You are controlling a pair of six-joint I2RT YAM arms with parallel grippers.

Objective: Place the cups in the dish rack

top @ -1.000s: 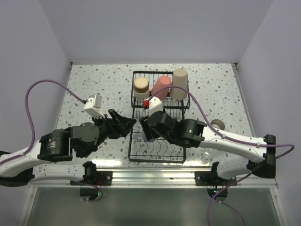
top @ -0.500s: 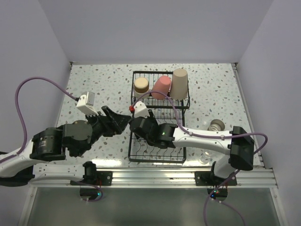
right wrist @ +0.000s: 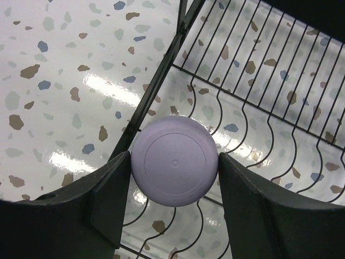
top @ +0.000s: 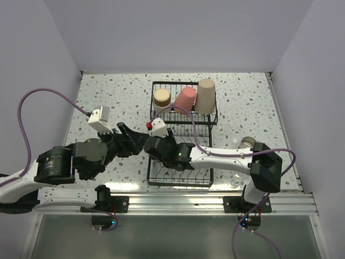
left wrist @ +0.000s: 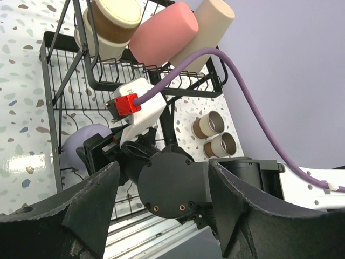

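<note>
The black wire dish rack (top: 207, 121) stands mid-table. Its raised basket holds a tan-brown cup (top: 161, 99), a pink cup (top: 185, 100) and a tall beige cup (top: 205, 96). My right gripper (right wrist: 175, 178) is shut on the lavender cup (right wrist: 175, 161), held bottom toward the camera over the curved tines at the rack's left edge (right wrist: 151, 97). My left gripper (top: 139, 141) is open and empty just left of the rack, facing the right wrist. Two tan-brown cups (left wrist: 215, 135) lie on the table right of the rack. A tiny clear glass (top: 234, 182) stands near the front right.
The right arm (top: 226, 156) stretches across the rack's lower section. Its purple cable (left wrist: 237, 70) loops over the basket. The left arm's white camera block (top: 99, 118) sits above the speckled table (top: 108, 91). A metal rail (top: 172, 202) runs along the front edge.
My right gripper has moved left with the lavender cup to the rack's left edge. My left gripper has drawn back slightly to the left.
</note>
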